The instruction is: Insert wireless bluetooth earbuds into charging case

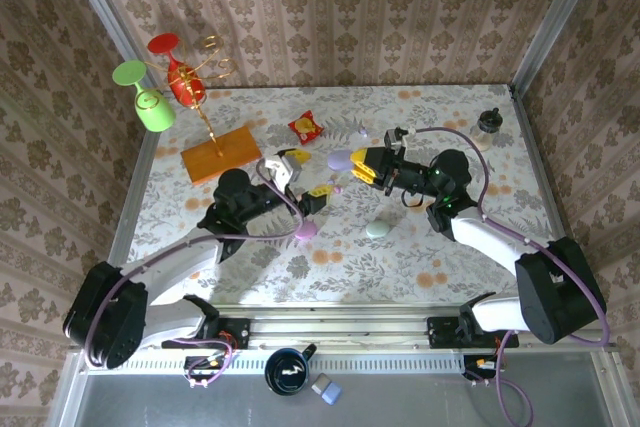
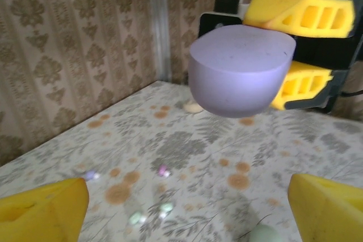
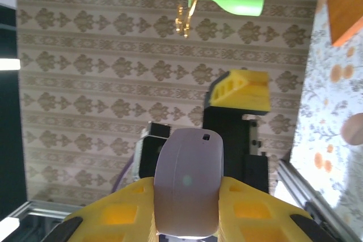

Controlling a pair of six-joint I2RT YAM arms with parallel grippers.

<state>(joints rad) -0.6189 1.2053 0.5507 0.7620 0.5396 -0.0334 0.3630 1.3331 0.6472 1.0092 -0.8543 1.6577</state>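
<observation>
Yellow ribbed right hand (image 3: pixel 187 202) clamps smooth, rounded lilac case (image 2: pixel 241 72).

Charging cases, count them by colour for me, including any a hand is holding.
Lilac case: 1, held in the right hand
Pink case: 1, on the table
Mint-green case: 1, on the table
Cream blob: 0 counted, too blurred to tell
Total: 3 cases
</observation>
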